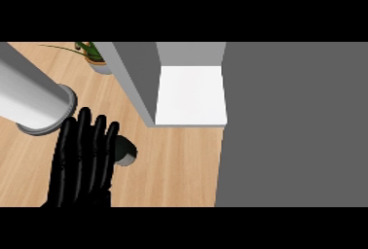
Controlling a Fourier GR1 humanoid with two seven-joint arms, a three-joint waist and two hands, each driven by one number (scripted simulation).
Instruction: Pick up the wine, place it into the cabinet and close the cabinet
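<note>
Head view, steep look down on wood counter. Left hand shows at lower left coming in from the bottom edge; fingers straight, held together, pointing up-frame, nothing held. Just beside its right edge, partly hidden behind the fingers, sits a small dark round thing w/ a pale rim. Prob the wine seen from the top, but can't confirm, too little of it shows. It rests on the counter, short of the cabinet, hand beside it rather than around it; whether they touch, can't tell. Right hand not in the pic. Cabinet: white inner floor visible w/ grey side wall at left, so it reads as open; the big dark grey slab filling the right side is likely the open door or the cabinet's outer face, can't tell which. Nothing visible on the white shelf. Potted plant at top left, well apart from the action. Progress, judged from how things lie: early. Wine not picked up, not in the cabinet, door not closed. All three steps left: curl fingers round the bottle, lift, move it up-right onto the white shelf, let go, then swing the door shut.
</note>
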